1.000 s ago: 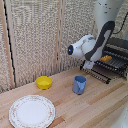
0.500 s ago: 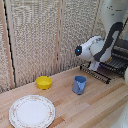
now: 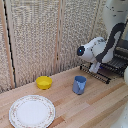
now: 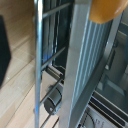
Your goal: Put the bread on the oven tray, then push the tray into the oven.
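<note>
Bread: in the wrist view only an orange-yellow rounded edge shows, at the frame border, lying against the grey wire bars of the oven pan. How flat it sits cannot be judged, since most of it is cut off. In the exterior view the bread is hidden behind the arm.

Oven pan: thin parallel bars, dark in the exterior view, jutting out toward the table middle from the oven front, at the table's far edge near the exterior view's right corner. In the wrist view the bars run steeply across the frame, close to the camera and blurred.

Oven: black-and-silver box, at the far corner on the exterior view's right, partly cut by the frame and partly covered by the arm. A round dark knob shows low in the wrist view.

Clamp: white head low over the pan's outer end, arm bent down from above. Fingers are too small and blurred in the exterior view, and out of sight in the wrist view; whether they are wide, narrow or gripping anything I cannot tell.

Elsewhere on the wooden tabletop: blue cup upright near the middle, well apart from the pan; yellow bowl toward the far edge; patterned white plate near the front edge, the exterior view's left.
</note>
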